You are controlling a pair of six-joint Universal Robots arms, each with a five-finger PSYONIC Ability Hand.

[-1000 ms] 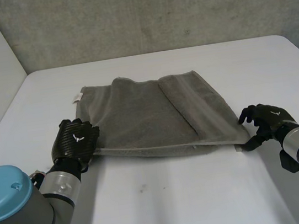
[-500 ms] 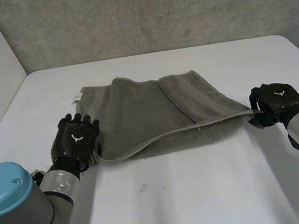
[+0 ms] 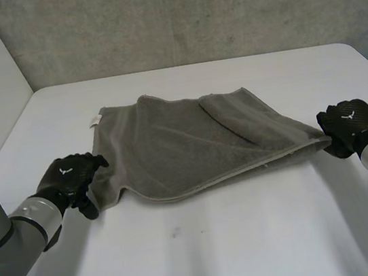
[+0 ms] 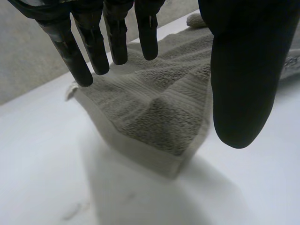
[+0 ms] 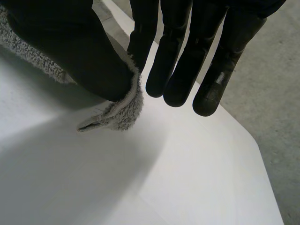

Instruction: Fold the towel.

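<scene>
A grey towel (image 3: 185, 145) lies half spread in the middle of the white table (image 3: 254, 245), with a fold across its right part. My right hand (image 3: 348, 123) holds the towel's near right corner a little above the table. In the right wrist view its thumb (image 5: 70, 51) pinches that corner (image 5: 119, 110) against the fingers. My left hand (image 3: 69, 176) hovers just left of the near left corner. Its fingers (image 4: 93, 47) are straight and spread above that corner (image 4: 159, 117), holding nothing.
A small white tag (image 3: 93, 120) sticks out at the towel's far left corner. A grey wall (image 3: 187, 14) runs behind the table's far edge. Bare tabletop stretches in front of the towel, with a small dark speck (image 3: 175, 233) on it.
My left hand let go of the near left corner and sank a little beside it. My right hand closed on the near right corner and lifted it, pulling the near edge rightward.
</scene>
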